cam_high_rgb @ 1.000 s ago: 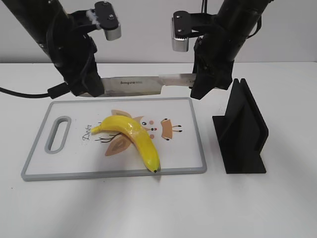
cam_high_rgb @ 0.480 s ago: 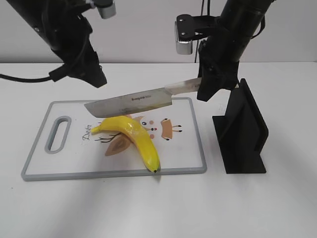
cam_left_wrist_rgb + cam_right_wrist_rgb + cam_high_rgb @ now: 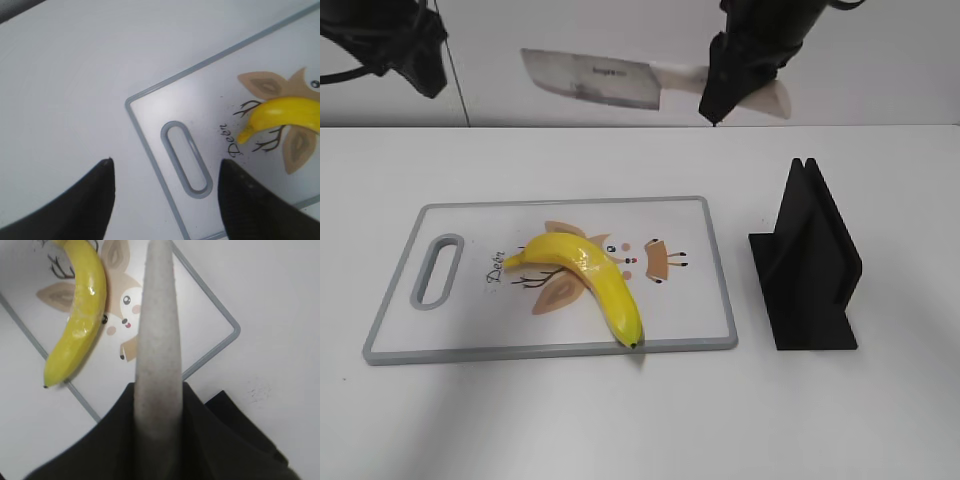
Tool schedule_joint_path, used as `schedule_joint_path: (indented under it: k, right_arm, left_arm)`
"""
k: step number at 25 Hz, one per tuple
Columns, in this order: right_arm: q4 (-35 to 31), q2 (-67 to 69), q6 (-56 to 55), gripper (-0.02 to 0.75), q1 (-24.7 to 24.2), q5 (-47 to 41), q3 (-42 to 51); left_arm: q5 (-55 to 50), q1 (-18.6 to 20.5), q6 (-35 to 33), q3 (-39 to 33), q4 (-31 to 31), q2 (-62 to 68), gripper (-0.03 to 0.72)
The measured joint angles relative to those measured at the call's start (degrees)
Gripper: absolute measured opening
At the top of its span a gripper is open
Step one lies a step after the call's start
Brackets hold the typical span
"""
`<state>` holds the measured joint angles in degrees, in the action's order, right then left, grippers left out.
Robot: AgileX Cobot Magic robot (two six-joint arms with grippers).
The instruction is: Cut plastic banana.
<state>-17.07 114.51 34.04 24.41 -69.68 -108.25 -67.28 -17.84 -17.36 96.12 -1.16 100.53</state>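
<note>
The whole yellow plastic banana [image 3: 590,277] lies on the white cutting board [image 3: 710,280], its dark tip at the board's front edge. It also shows in the left wrist view [image 3: 280,116] and the right wrist view [image 3: 80,315]. My right gripper [image 3: 725,80] is shut on the pale handle [image 3: 157,340] of a knife [image 3: 592,78], held high above the board with the blade pointing left. My left gripper [image 3: 165,172] is open and empty, high at the top left [image 3: 415,55], above the board's slotted left end [image 3: 185,157].
A black slotted knife stand [image 3: 810,265] stands on the table to the right of the board, also at the lower right of the right wrist view [image 3: 250,430]. The board has a grey rim and a deer drawing.
My right gripper has lifted the knife from just above the board to high above it. My left gripper has let go of the blade and drawn back up and to the left.
</note>
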Motion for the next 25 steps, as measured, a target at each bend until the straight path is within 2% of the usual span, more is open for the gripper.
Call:
schedule_joint_path:
  k: [4,6,11,18,25]
  right_arm:
    - [0.04,-1.67,-16.70,0.168,0.00,-0.07,0.35]
    - [0.13,-3.70,-20.20,0.168,0.00,-0.03,3.24]
    - [1.18,-13.00,-25.36,0.168,0.00,0.93,15.45]
    - [2.11,-28.42,-33.40,0.168,-0.12,13.69,37.49]
    - [12.34,-38.76,-48.19,0.168,-1.19,20.03,50.66]
  left_arm:
    - [-1.98,2.79,8.86,-0.29,1.52,-0.64,0.583]
    - [-2.06,3.82,10.58,-2.80,1.16,-2.26,0.573]
    - [-2.34,3.99,11.41,-12.37,0.38,-9.46,0.569]
    - [-2.36,3.99,11.71,-27.30,0.56,-23.32,0.567]
    - [-1.59,3.99,11.76,-41.00,0.61,-38.53,0.566]
